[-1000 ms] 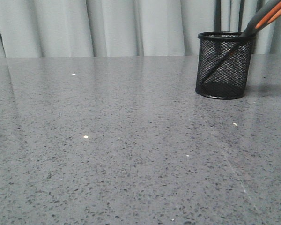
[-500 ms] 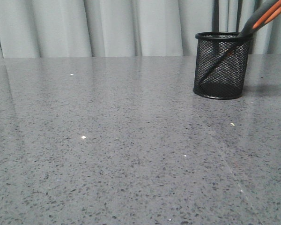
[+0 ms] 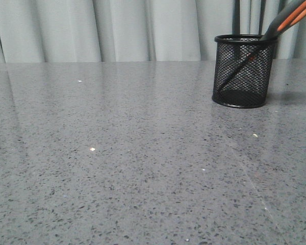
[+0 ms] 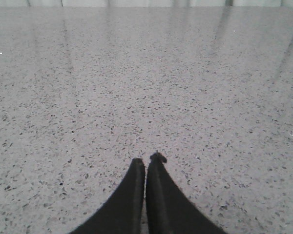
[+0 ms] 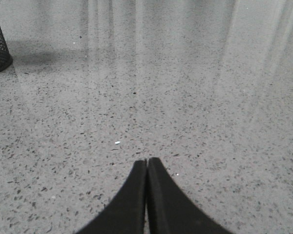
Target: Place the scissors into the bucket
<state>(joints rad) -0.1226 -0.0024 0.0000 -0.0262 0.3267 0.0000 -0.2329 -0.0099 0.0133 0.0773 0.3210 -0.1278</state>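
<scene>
Both hands, left hand (image 4: 145, 163) and right hand (image 5: 147, 162), were closed, empty; cup (image 3: 243, 71) well off right hand held scissors (image 3: 288, 20), stiff, light, graspable by handles.

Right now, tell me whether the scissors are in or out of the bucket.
In: scissors lean inside bucket, blades behind the mesh, handles above its rim.

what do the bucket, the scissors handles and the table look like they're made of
Bucket: black metal wire mesh by the look, see-through lattice wall with a solid, slightly glossy rim and base. Scissors: dark grey handles with orange lining, probably moulded plastic, smooth and matte. Table: grey speckled stone or a stone-look composite, polished, since it mirrors the curtain folds.
</scene>
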